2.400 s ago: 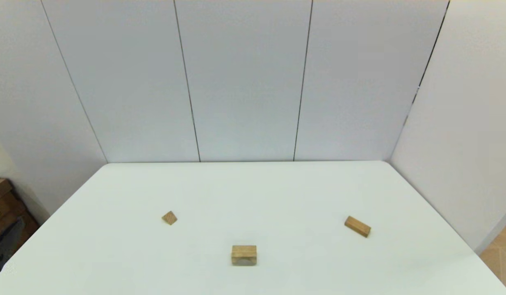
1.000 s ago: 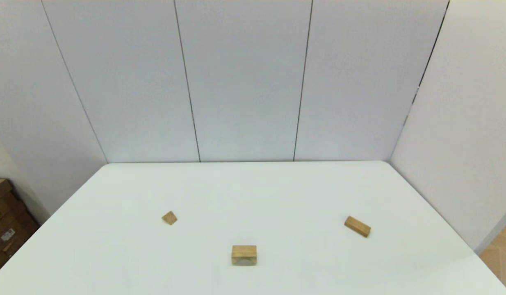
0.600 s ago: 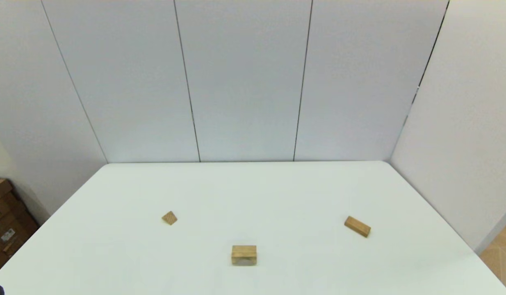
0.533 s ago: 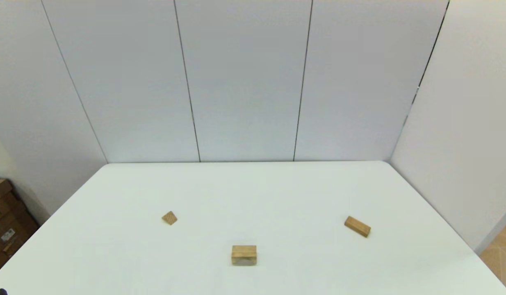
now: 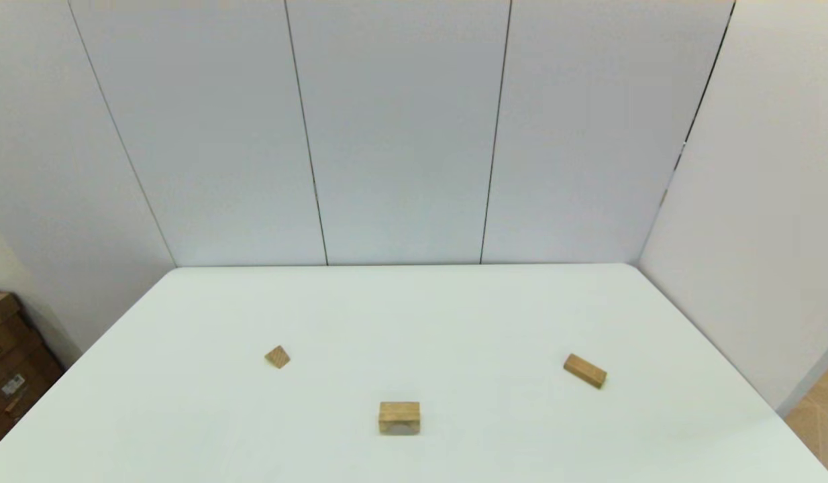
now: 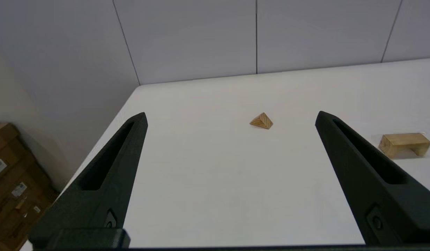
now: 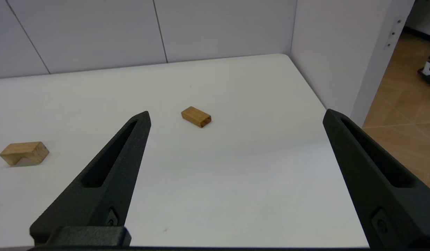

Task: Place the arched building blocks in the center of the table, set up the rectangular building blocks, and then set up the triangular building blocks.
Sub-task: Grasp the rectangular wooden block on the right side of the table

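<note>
The arched block point(image 5: 399, 416) stands near the table's front middle, cut-out facing down; it also shows as the arched block point(image 6: 404, 144) and the arched block point(image 7: 24, 152). Lying flat at the right is the rectangular block point(image 5: 585, 370), seen closer as the rectangular block point(image 7: 196, 116). The triangular block point(image 5: 277, 356) rests at the left, ridge up in the left wrist view point(image 6: 261, 121). My left gripper point(image 6: 230, 116) hangs open over the near left of the table, well short of the wedge. My right gripper point(image 7: 236, 115) is open over the near right, empty. Neither arm shows in the head view.
The white table point(image 5: 414, 315) is bounded by grey wall panels at the back and right. Brown cardboard boxes point(image 5: 5, 362) sit on the floor beyond the left edge. Tan floor point(image 7: 406, 115) lies past the right edge.
A dark shape at the lower left edge of the head view slid down and out of sight. The three blocks have not moved.
</note>
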Tool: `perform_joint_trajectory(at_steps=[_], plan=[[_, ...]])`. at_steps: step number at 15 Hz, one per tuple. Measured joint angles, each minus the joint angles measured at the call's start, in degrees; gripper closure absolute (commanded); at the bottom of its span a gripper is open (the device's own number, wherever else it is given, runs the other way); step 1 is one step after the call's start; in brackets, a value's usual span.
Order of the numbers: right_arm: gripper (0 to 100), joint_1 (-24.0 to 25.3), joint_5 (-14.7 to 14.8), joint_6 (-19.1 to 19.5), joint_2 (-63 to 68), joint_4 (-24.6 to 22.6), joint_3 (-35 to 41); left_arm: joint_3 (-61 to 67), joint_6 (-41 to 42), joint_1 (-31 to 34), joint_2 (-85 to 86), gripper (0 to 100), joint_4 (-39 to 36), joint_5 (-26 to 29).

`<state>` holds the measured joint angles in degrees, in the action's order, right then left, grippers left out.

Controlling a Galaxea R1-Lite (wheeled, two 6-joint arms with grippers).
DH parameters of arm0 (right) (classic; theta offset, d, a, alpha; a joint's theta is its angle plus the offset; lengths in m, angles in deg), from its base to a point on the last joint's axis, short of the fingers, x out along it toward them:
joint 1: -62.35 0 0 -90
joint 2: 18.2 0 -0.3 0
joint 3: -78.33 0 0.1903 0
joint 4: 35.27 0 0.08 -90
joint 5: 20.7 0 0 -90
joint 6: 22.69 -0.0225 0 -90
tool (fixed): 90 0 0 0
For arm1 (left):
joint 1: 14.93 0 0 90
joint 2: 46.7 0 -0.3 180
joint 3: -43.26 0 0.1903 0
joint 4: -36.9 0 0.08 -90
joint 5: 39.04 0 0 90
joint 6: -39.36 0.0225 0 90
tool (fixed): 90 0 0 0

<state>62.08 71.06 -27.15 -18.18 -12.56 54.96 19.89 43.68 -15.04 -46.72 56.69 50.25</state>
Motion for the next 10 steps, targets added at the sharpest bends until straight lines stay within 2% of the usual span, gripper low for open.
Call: perform_joint_trajectory(at_steps=[3, 10], plan=[[0, 0.0, 0.0, 0.0, 0.0, 0.0, 0.0, 0.0, -0.7, 0.0, 0.0, 0, 3.3, 0.9], [0, 0.0, 0.0, 0.0, 0.0, 0.0, 0.0, 0.0, -5.5, 0.0, 0.0, 0, 3.2, 0.5]])
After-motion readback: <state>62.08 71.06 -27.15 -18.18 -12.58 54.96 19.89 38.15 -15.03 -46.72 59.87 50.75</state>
